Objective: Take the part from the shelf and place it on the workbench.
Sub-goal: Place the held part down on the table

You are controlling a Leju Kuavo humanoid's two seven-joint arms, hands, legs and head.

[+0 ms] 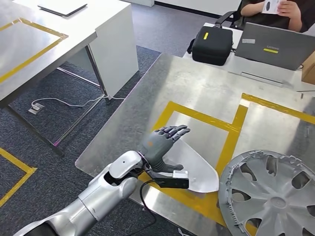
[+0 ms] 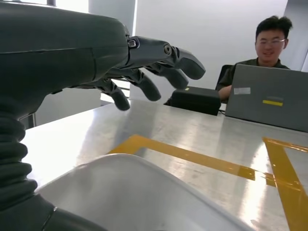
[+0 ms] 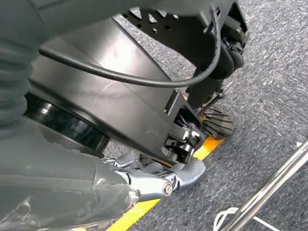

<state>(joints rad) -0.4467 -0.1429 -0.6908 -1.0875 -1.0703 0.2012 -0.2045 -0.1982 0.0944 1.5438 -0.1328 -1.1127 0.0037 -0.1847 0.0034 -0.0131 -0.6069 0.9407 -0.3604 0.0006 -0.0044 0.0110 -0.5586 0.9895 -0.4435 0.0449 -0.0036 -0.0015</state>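
Left hand (image 1: 163, 145) open over pale, curved part (image 1: 193, 169)

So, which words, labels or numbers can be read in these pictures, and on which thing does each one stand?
No text is readable.
White sticker and yellow label on the laptop lid: too blurred to read.
Yellow tag on the black case: too small to read.
Silver hubcap and pale part beside the left hand: no marking visible.
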